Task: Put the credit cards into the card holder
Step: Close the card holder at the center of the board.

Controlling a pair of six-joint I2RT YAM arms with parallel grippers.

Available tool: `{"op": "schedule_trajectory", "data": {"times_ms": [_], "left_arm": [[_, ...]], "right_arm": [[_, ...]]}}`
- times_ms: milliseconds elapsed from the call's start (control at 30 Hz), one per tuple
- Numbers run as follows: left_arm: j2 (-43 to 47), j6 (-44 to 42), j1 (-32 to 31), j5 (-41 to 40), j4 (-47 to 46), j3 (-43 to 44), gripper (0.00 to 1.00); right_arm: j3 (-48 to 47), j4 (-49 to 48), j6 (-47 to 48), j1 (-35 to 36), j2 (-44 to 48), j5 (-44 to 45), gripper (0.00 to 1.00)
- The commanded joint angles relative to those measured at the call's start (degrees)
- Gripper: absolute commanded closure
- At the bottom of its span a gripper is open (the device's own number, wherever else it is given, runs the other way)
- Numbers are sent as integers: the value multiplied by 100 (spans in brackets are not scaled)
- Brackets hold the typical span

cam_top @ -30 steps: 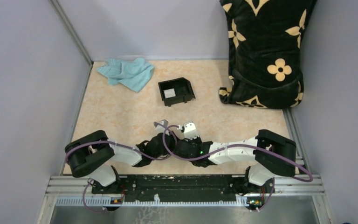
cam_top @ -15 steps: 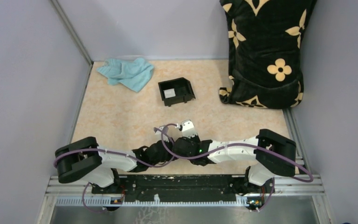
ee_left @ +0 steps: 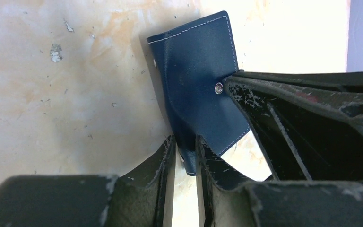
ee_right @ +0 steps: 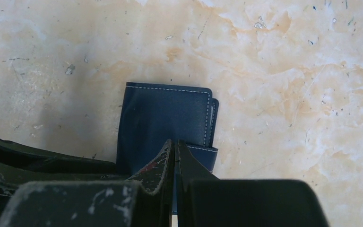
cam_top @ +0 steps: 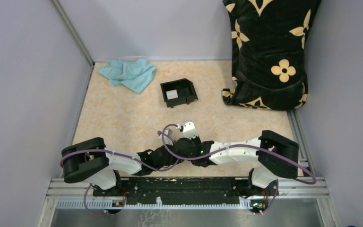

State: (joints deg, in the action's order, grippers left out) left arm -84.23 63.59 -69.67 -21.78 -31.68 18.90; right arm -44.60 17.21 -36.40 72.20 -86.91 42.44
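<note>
Top view: leaving a pale credit card (cam_top: pixel 171 94) lying in the black box (cam_top: pixel 187 92) toward the counter's (cam_top: pixel 123 116) far edge, well apart from the near edge; showing no orange one.

Left wrist: pinching the lower edge of the navy card holder (ee_left: pixel 196 85) with the left pincer (ee_left: pixel 185 158), by the middle of the counter's near edge; apparently folded shut, tab over its snap (ee_left: pixel 218 87).

Right wrist: pressing the right pincer (ee_right: pixel 175 156) together, tip touching the card holder, gripping nothing visible.

Judging the task barely begun: opening the card holder, then fetching and inserting cards, not yet done.
</note>
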Motion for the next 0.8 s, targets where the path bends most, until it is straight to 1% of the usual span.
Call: {"op": "schedule_trajectory", "data": {"times_ms": [0, 167, 467, 767], "left_arm": [[-276, -2, -20, -98, 124, 120, 74], [-339, 43, -18, -123, 101, 150, 74], [-229, 57, -21, -173, 181, 153, 75], [-198, 74, -42, -216, 258, 176, 75]], "right_arm": [[11, -271, -105, -23, -98, -54, 99], [-8, -294, -122, -4, -202, -38, 98], [304, -389, -288, -4, -186, 54, 98], [563, -333, -373, -5, 59, 374, 98]]}}
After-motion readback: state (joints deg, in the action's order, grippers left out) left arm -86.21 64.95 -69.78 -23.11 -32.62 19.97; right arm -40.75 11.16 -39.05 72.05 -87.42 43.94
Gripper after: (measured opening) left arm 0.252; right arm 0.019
